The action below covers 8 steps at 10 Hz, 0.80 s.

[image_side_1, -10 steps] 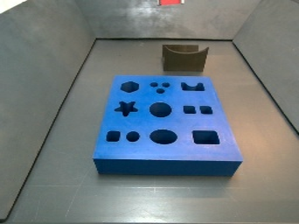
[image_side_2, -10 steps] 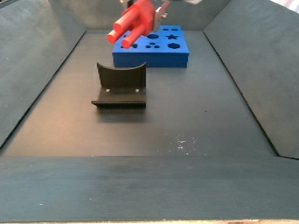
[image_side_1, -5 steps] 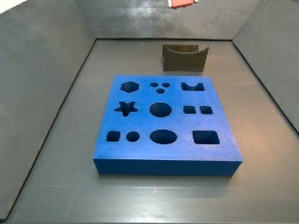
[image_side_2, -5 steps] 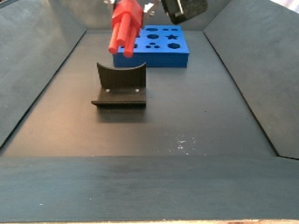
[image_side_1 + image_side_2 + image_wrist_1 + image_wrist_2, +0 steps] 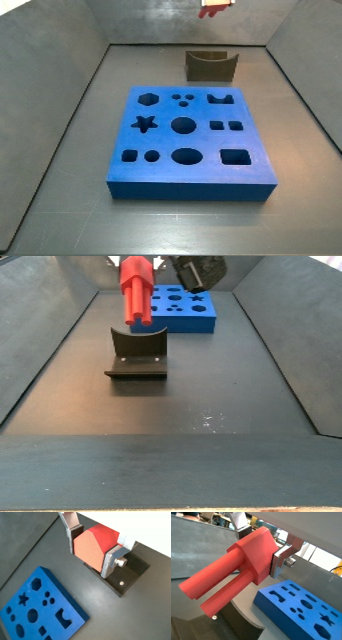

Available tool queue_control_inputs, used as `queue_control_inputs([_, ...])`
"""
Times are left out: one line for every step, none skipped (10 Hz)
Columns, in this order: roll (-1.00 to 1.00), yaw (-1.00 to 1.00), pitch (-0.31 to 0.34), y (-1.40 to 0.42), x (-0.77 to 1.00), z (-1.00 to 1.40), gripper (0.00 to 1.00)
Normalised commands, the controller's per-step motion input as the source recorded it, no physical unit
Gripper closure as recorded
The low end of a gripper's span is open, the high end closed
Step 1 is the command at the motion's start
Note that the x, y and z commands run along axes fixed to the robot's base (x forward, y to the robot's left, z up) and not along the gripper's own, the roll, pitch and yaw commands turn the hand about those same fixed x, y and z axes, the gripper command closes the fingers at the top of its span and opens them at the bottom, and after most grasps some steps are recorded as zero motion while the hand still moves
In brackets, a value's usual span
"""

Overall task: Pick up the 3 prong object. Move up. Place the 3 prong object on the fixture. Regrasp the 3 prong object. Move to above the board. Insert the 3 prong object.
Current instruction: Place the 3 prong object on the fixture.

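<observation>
Your gripper [image 5: 93,548] pinches the red-orange plastic three-prong block [image 5: 136,294] between its silver finger plates [image 5: 69,528], long axis vertical, prongs pointing down, just above the dark olive-brown box-like fixture [image 5: 138,354].

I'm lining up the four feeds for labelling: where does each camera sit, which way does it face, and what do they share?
Wrist view: on the arm, looking down past the gripper at the board and fixture; silver fingers show.
Wrist view: on the arm, looking along the 3 prong object; both fingers show.
Side view: high at the board's end, facing the far fixture; hardly any robot.
Side view: opposite end, fixture nearer; dark arm part at top.
All four share the red piece, held above the fixture.
</observation>
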Motion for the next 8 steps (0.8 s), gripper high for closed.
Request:
queue_control_inputs([-0.16,-0.2,0.234,0.04,0.06,0.01,1.0])
queue_control_inputs([-1.0,-0.2,0.363,0.13,0.13,-1.0,1.0])
queue_control_inputs([-1.0,-0.23,0.321,0.14,0.15,-1.0,1.0])
queue_control_inputs([-1.0,-0.28,0.303,0.14,0.17,-1.0,1.0])
queue_control_inputs([-0.75,-0.31,0.179,0.14,0.19,-1.0,1.0])
queue_control_inputs([-0.64,-0.31,0.133,0.14,0.19,-1.0,1.0])
queue_control_inputs([-0.48,-0.3,0.069,0.14,0.2,-1.0,1.0])
queue_control_inputs([-0.28,-0.26,0.0,0.14,0.2,-1.0,1.0])
